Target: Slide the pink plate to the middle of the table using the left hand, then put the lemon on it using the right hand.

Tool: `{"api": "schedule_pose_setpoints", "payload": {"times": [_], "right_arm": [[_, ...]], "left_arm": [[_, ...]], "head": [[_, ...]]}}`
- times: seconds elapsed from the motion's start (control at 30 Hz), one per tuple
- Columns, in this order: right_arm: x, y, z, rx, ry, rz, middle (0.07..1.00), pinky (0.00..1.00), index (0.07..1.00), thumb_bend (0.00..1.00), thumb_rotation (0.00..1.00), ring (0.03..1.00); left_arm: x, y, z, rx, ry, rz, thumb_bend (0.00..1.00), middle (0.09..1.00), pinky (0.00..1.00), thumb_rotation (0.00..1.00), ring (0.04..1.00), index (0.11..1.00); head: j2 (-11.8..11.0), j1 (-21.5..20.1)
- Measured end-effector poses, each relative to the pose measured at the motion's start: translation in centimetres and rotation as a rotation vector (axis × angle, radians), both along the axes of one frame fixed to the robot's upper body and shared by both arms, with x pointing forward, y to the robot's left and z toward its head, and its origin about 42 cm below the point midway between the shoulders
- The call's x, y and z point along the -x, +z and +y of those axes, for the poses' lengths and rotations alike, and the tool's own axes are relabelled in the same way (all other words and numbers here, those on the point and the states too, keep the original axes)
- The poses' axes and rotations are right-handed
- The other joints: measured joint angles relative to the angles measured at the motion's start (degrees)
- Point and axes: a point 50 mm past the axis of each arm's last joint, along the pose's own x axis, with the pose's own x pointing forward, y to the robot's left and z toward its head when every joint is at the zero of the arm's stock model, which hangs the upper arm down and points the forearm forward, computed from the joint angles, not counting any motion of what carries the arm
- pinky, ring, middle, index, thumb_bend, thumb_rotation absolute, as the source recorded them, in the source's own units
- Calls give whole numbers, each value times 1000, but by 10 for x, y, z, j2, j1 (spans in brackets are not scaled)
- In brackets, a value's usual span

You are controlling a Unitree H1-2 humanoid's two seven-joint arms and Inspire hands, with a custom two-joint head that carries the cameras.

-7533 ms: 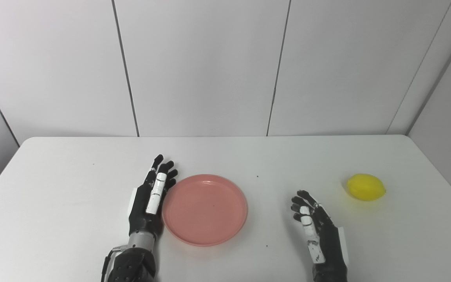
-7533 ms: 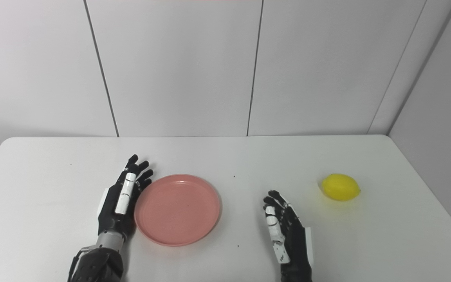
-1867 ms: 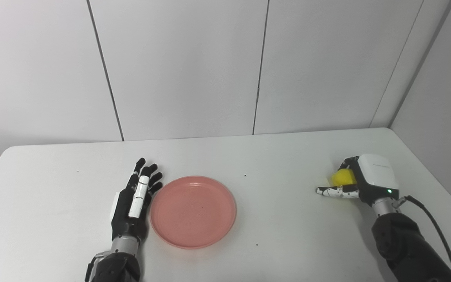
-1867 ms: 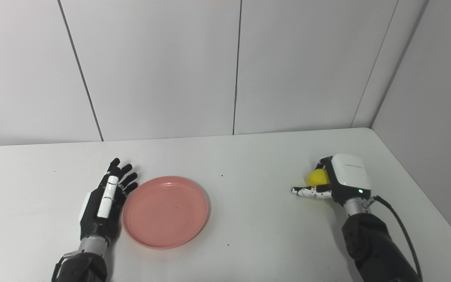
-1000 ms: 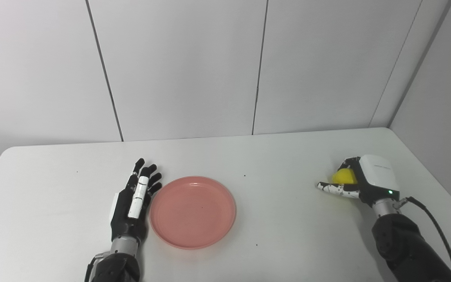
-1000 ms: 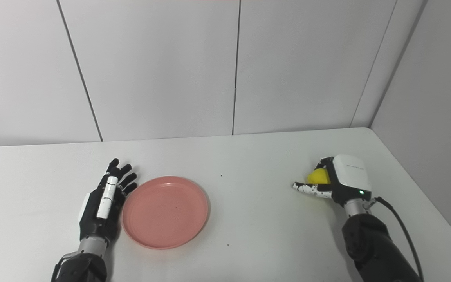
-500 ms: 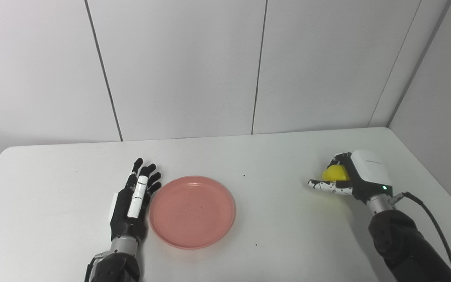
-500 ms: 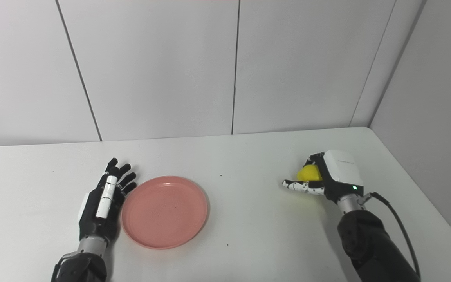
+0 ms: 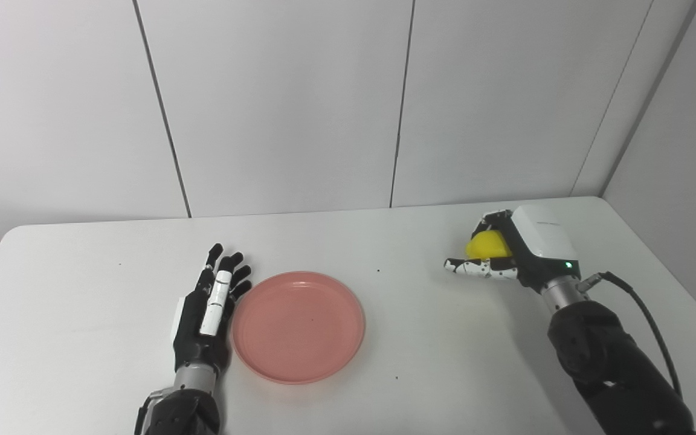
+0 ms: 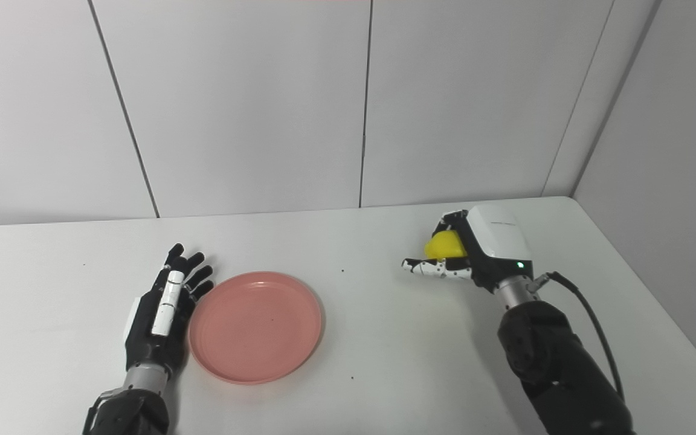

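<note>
Pink plate (image 9: 297,325) flat, empty, left of centre on desk (image 9: 420,338). Yellow lemon (image 9: 488,245) held in right robot hand (image 9: 520,254), lifted.

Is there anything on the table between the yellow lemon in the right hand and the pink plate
Nothing visible. The right hand holds the yellow lemon above the white table, and only bare tabletop lies between it and the round pink plate.

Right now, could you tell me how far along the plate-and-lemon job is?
Done: the plate sits near the middle of the table, empty, with the left hand open and flat beside its rim. In hand: the right hand is shut on the lemon, lifted above the table, well to the right of the plate. Left: carry the lemon over the plate and set it down.
</note>
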Motion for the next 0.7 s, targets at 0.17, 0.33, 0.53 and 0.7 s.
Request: {"api": "schedule_pose_setpoints", "payload": {"times": [0.17, 0.33, 0.53, 0.7], "right_arm": [[0, 11, 17, 4, 53, -14, 217, 117, 237, 597, 597, 162], [-7, 17, 32, 7, 79, -35, 231, 129, 248, 602, 620, 173], [-14, 22, 50, 2, 119, -47, 226, 122, 239, 599, 621, 168], [-18, 19, 61, 10, 145, -32, 281, 165, 317, 598, 665, 217]], "left_arm": [[0, 0, -1, 2, 0, 0, 709, 863, 845, 698, 836, 925], [0, 0, -4, -7, -5, -1, 721, 869, 842, 707, 837, 930], [1, 0, -7, -3, -6, 0, 719, 876, 859, 718, 842, 935], [0, -1, -9, -6, -11, -5, 734, 868, 857, 708, 839, 921]], "head": [[-1, 9], [-2, 26], [-4, 36], [-4, 46]]}}
